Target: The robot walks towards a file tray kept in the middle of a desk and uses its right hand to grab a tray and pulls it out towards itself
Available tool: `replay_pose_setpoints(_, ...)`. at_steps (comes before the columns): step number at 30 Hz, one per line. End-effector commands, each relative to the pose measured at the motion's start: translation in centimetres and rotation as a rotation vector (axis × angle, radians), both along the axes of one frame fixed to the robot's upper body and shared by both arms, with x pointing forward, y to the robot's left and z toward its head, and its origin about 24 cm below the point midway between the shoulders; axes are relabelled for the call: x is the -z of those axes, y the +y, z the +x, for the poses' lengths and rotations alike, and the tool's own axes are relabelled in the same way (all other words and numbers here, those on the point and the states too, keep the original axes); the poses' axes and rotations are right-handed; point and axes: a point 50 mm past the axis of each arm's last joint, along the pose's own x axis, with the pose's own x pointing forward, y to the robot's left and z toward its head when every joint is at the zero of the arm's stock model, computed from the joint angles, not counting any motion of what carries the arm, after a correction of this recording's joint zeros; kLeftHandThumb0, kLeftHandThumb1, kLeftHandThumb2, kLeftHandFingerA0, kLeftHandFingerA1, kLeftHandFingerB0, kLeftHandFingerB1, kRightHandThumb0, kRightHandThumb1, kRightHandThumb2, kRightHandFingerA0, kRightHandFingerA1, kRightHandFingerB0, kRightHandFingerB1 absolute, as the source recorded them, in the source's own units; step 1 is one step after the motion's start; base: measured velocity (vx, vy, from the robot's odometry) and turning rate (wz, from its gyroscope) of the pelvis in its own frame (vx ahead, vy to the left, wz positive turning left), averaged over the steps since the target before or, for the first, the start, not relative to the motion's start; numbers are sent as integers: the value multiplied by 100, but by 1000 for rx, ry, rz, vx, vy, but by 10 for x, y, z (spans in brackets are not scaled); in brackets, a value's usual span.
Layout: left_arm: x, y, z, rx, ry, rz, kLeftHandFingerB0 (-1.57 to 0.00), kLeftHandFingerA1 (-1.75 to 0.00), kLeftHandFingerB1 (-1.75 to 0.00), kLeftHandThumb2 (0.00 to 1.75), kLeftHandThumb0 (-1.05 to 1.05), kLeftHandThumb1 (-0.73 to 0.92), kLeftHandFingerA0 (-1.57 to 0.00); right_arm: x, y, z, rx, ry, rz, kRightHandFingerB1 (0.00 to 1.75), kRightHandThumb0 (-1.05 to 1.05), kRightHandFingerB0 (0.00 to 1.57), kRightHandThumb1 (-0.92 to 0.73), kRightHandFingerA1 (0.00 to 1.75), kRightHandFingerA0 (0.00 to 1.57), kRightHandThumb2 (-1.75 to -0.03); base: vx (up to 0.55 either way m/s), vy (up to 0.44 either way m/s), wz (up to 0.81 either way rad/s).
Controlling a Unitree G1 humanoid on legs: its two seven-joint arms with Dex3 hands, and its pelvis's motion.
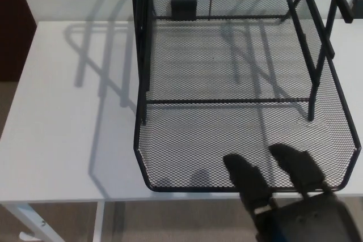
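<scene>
- tray [227,77] sits on the desk [68,117], straight ahead of the right hand [283,196]
- two fingers [245,175] reach over its near rim
- rack posts [140,32] stand further back, left

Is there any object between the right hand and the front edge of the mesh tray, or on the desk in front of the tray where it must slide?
Nothing visible. The right hand already has its fingers over the front rim of the mesh tray, and the strip of white desk before it is bare.
</scene>
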Motion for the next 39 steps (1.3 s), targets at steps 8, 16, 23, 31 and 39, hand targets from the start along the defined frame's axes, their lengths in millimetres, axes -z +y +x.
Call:
replay_pose_setpoints(8,0,1,-7,24,-8,-11,-38,-53,-47,95,-75,60,-55,-76,-33,-32,-468,-442,552,67,-105,3,-53,70,0,-100,0,0,0)
replay_pose_setpoints(16,1,3,-7,8,1,5,-46,-39,-35,63,-74,72,-64,-151,-116,-48,-725,-509,1011,54,-92,82,-48,55,99,-56,0,0,0)
replay_pose_setpoints(23,3,5,-10,0,10,17,-40,-53,-48,94,-75,59,-56,-179,-193,-67,-505,-525,1010,83,-95,139,-60,77,157,-77,0,0,0)
replay_pose_setpoints(31,6,9,-12,-17,29,15,-38,-53,-47,93,-75,59,-56,-224,-266,-109,-527,-461,1113,103,-105,138,-67,124,157,-116,0,0,0)
replay_pose_setpoints(39,4,9,-11,-17,18,14,-38,-54,-47,94,-75,59,-58,-199,-277,-97,-394,-243,1115,83,-97,114,-37,124,156,-83,0,0,0)
